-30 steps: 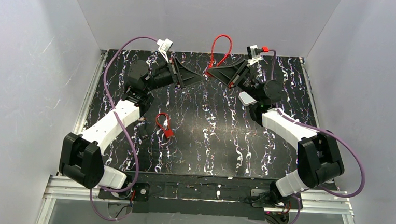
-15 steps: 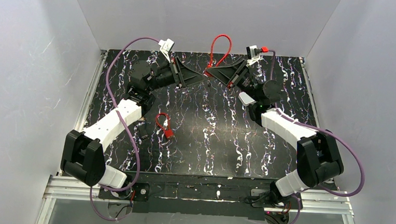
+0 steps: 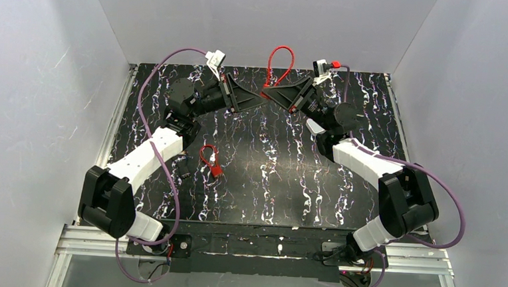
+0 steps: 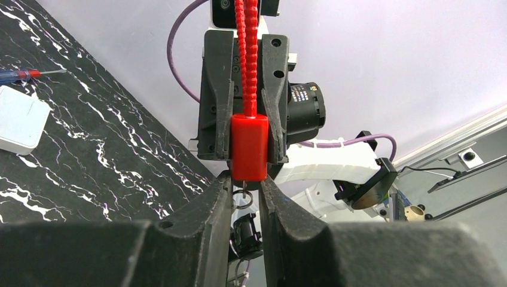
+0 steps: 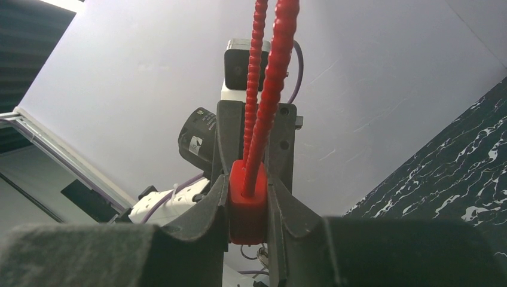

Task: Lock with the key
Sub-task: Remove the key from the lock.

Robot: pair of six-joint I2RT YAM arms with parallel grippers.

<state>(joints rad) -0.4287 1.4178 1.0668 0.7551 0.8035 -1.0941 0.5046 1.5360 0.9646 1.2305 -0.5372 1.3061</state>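
Right gripper [image 5: 247,185] clamps the red cable lock [image 5: 246,209] as an anchor; left gripper [image 4: 244,185], pinched narrow on the key [image 4: 242,199], looks lined up to turn it.

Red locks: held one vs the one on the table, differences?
Held lock is off the table, body clamped in the right pincer; table lock lies flat, untouched.
Held lock's cable loop stands up in an arch; table lock's loop lies flat and looks smaller.
Held lock has the left pincer with the key at the end opposite its cable; table lock has none visible.
Both red, with cable loops.
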